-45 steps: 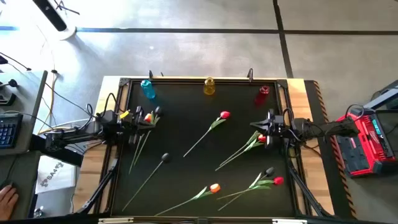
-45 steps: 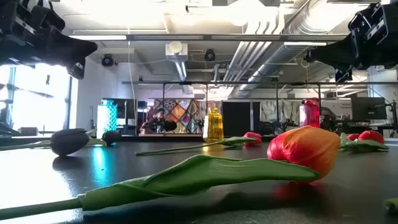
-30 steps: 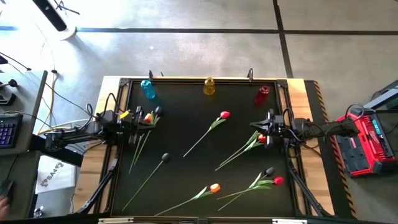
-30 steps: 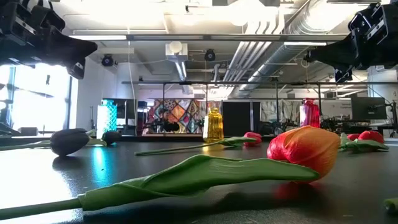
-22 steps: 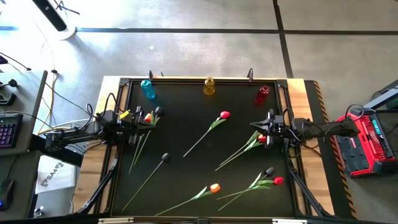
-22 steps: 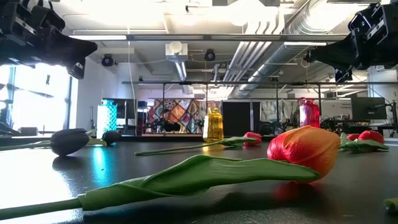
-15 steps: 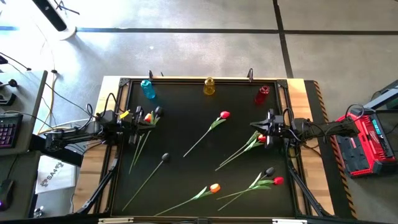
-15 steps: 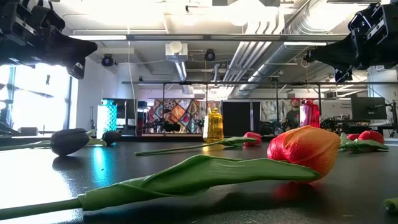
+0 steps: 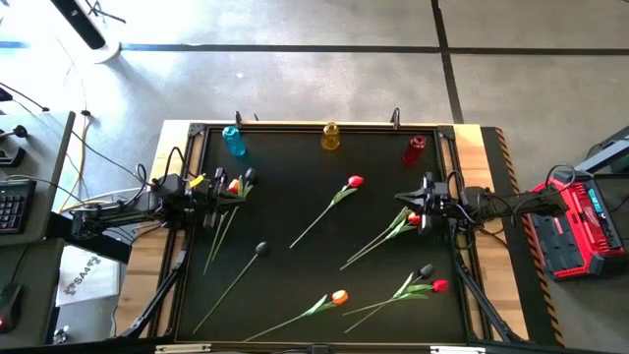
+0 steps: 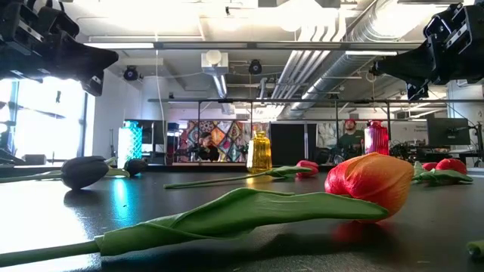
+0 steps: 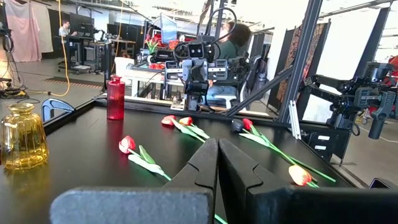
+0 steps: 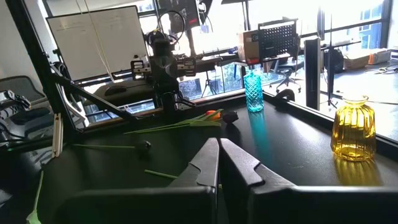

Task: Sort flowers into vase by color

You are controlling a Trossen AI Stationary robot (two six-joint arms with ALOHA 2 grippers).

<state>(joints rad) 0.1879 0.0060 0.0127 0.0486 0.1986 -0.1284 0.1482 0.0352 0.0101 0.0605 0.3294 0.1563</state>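
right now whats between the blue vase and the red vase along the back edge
The yellow vase stands between the blue vase and the red vase, seen in the high view.

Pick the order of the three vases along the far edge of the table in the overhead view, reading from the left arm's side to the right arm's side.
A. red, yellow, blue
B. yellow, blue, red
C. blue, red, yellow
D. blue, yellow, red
D: the overhead view shows the blue vase on the left arm's side, the yellow vase in the middle and the red vase on the right arm's side.
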